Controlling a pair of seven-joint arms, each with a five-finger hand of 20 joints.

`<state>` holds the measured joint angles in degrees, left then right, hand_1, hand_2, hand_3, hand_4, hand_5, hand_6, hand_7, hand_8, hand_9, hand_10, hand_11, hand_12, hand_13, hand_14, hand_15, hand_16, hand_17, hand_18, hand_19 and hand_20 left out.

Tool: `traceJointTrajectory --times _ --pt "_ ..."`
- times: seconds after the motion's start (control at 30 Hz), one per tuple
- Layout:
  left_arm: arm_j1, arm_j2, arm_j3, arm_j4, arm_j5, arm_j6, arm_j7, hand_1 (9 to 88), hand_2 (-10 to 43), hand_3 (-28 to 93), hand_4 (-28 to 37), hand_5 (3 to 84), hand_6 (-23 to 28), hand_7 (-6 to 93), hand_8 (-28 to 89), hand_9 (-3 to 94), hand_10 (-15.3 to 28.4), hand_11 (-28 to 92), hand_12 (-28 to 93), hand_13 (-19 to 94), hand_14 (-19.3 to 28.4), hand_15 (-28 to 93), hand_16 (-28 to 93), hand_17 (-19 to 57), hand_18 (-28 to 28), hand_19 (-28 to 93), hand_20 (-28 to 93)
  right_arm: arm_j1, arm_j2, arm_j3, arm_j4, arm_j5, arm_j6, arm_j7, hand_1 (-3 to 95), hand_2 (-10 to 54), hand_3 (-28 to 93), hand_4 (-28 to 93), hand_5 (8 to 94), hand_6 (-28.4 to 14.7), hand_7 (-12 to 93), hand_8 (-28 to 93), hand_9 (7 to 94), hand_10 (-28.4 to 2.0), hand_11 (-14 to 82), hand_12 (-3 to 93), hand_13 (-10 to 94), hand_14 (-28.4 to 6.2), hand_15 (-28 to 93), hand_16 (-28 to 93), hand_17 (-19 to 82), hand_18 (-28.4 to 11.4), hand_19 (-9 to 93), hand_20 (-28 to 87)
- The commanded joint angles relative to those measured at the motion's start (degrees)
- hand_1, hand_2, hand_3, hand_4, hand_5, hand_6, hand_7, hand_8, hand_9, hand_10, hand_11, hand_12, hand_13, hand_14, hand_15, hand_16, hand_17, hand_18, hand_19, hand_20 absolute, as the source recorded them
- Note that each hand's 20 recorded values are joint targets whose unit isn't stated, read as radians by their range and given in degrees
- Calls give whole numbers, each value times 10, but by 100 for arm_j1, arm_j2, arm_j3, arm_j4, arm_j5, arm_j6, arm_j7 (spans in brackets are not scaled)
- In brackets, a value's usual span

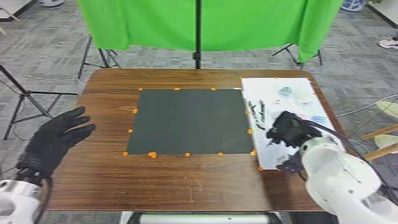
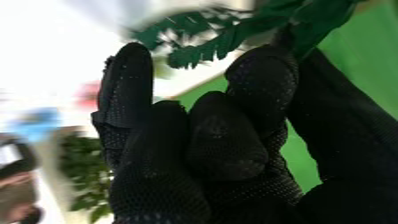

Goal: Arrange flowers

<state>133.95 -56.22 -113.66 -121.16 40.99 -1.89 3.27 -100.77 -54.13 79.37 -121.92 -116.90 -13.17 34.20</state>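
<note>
Right hand: the right hand (image 1: 290,129) has its fingers bent in, with the leafy green sprig (image 2: 266,22) pinched at the tips.
Green slips: the thin dark green pieces (image 1: 258,111) lie just left of the right fingers.
Pale pieces: a pale bluish-green one (image 1: 285,92) and a bluish one (image 1: 304,99) sit beyond the right fingers; I can't tell their kind.
White board: the white board (image 1: 266,85) runs beneath the right fingers and on past them.
Dark shape: a dark shape (image 1: 290,164) is near the right hand, on the robot's side; what it is, I can't tell.
Leafy bunch: a blurred leafy green bunch (image 2: 84,175) is beyond the right fingers.
Left hand: the left hand (image 1: 55,135) hangs by the table's left edge, fingers loose and apart.
Mat: the dark mat (image 1: 191,122), ringed with orange marks (image 1: 152,155), lies between the two hands' fingers.
In the way: the black cable (image 1: 336,134) trails behind the right fingers, along the arm.
Green cloth: the green cloth (image 1: 151,22) hangs well beyond both hands' fingers.
</note>
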Motion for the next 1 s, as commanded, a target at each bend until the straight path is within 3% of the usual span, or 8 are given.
traceJointTrajectory --times 0.03,0.07,0.43,0.63,0.73,0.83,1.0 --pt "771 -42 -541 -132 -3 130 -61 270 -27 693 -261 350 52 204 -100 315 137 251 158 284 168 347 -21 -54 227 502 23 1154 -69 -520 74 -239 85 -375 342 -89 909 -78 832 -38 651 185 906 -101 639 418 880 -89 820 291 464 -184 850 239" --pt "808 4 -541 -138 -40 164 -16 270 -27 694 -261 350 51 204 -101 315 137 252 159 284 168 347 -21 -54 227 502 23 1200 -68 -534 94 -199 51 -381 342 -89 909 -77 832 -38 651 186 905 -101 638 418 880 -89 820 291 464 -184 851 239" --pt "931 -62 -550 -207 -54 210 81 270 -27 692 -261 349 52 203 -101 316 139 251 158 285 168 347 -21 -54 228 502 23 2683 -634 -1587 885 -383 -151 -923 343 -89 908 -79 834 -38 647 186 905 -101 637 419 882 -86 819 293 468 -182 854 233" --pt "814 -42 -426 -172 -43 186 74 270 -27 691 -260 349 51 203 -100 316 139 251 159 285 168 347 -21 -54 228 502 23 3409 -1333 -2220 1563 -718 -119 -1402 343 -87 906 -81 832 -36 646 188 905 -101 637 420 881 -86 818 295 467 -181 854 231" --pt "790 62 -330 -152 -88 222 133 270 -27 691 -260 349 51 202 -100 315 137 251 159 285 167 346 -21 -54 228 502 23 3594 -1608 -2413 1785 -831 -77 -1613 343 -87 905 -82 831 -36 646 189 905 -101 636 420 881 -85 818 296 466 -181 854 231" --pt "724 68 -268 -132 -80 216 121 270 -27 691 -260 349 51 203 -100 315 137 251 159 285 168 346 -21 -54 228 502 23 3673 -1897 -2504 2004 -924 7 -1823 343 -88 905 -82 830 -36 646 189 905 -99 637 421 880 -84 818 297 465 -181 853 231" --pt "668 134 -200 -103 -85 266 173 270 -26 689 -259 349 51 203 -99 314 137 251 158 284 168 346 -20 -54 228 502 23 3808 -2345 -2798 2521 -1151 397 -2216 343 -86 904 -87 828 -35 648 189 902 -99 637 422 878 -84 817 299 463 -180 850 232"
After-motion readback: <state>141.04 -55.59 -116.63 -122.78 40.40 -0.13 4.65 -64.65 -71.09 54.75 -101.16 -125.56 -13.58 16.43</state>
